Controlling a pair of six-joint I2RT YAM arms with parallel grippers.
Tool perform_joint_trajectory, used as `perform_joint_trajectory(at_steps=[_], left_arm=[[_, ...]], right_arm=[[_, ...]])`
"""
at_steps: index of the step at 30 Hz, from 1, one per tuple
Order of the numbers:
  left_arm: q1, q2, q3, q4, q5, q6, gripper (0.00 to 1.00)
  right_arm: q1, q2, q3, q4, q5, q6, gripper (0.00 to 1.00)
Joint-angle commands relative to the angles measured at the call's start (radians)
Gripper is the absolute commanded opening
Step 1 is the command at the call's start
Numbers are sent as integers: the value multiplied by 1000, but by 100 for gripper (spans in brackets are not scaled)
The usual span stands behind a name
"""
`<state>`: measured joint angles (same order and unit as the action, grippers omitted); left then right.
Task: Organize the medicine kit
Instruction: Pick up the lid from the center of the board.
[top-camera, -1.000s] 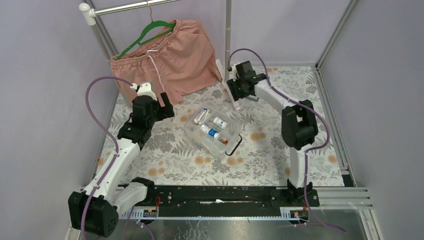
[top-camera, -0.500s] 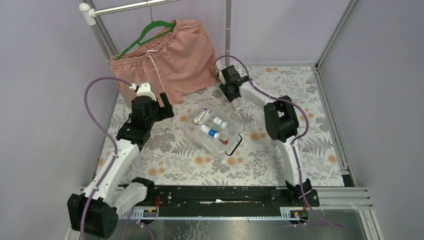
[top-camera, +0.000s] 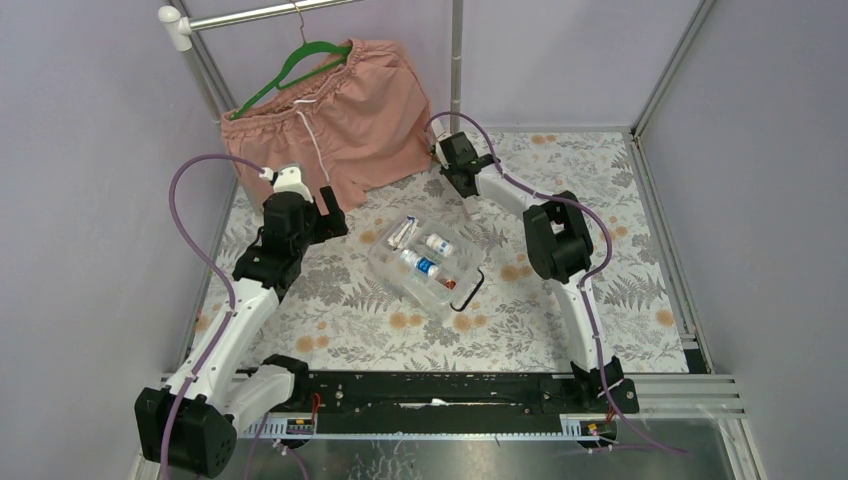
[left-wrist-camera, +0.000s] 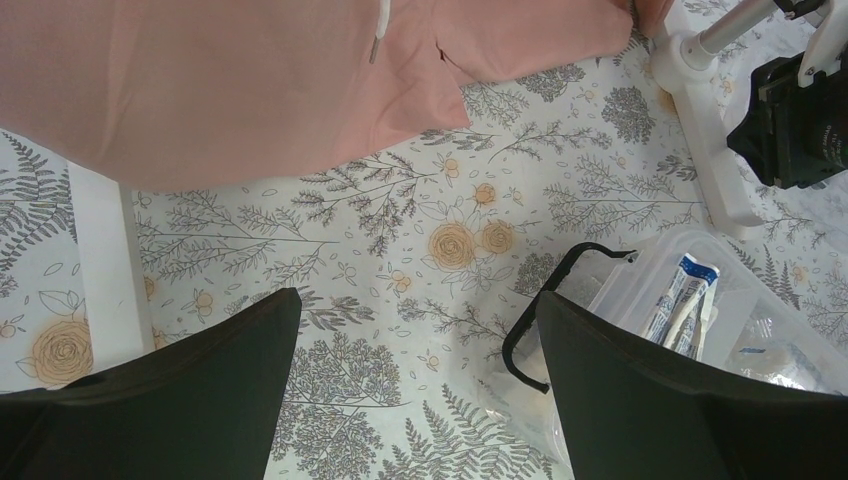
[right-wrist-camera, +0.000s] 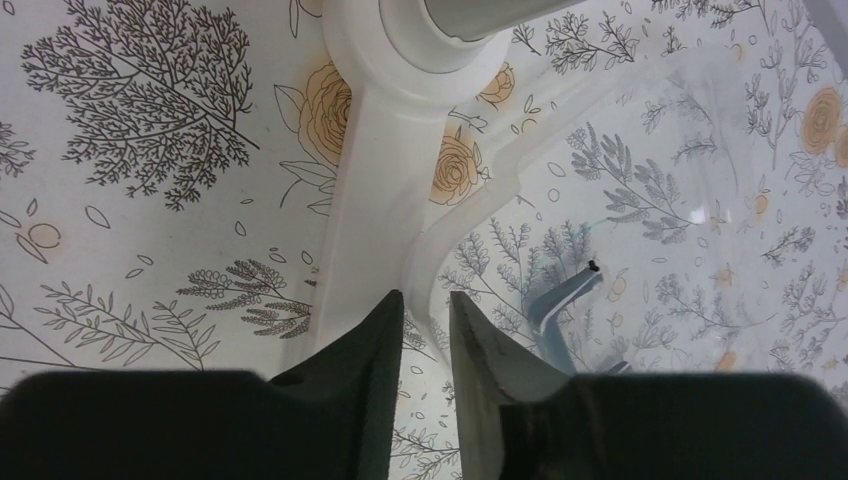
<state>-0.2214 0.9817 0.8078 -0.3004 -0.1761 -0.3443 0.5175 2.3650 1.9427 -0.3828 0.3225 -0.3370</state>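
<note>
The box (top-camera: 382, 268) sits without its lid in the middle of the flowered cloth (top-camera: 330, 310), black handle (top-camera: 472, 292) toward the near right, with small bottles (top-camera: 438, 244) and tubes (left-wrist-camera: 682, 300) lying loose inside. It is likely open so the contents can be sorted before it is closed. The clear lid (right-wrist-camera: 650, 200) lies flat at the back of the table, one corner right up beside the white rack foot (right-wrist-camera: 375, 190), which would explain why the right claw (right-wrist-camera: 425, 300) is down there. Its fingers stand nearly together with the lid's rim running into the slit between them, though whether they actually bite on it I cannot tell. The left claw (left-wrist-camera: 415, 300) hangs spread wide and empty to the left of the box, below the pink shorts (left-wrist-camera: 250, 80) — probably waiting to steady the box. From above the lid is all but lost against the pattern, and the wrist view cuts off much of the box.
</note>
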Motion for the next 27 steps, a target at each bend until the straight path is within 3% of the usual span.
perform_joint_trajectory(at_steps=[1,6,13,27], left_arm=[[8,-14,34,0,-16,16,96],[8,-13,35,-2,-15,16,96],[8,-15,38,-2,-13,14,96],[9,-24,149,64,170,-23,99]], right_arm=[[9,20,20,10,-10,11,25],[10,2,5,27,-22,20,11],[7,-103,-36,50,-30,46,0],[-41,-543,-303,75,-107,212,0]])
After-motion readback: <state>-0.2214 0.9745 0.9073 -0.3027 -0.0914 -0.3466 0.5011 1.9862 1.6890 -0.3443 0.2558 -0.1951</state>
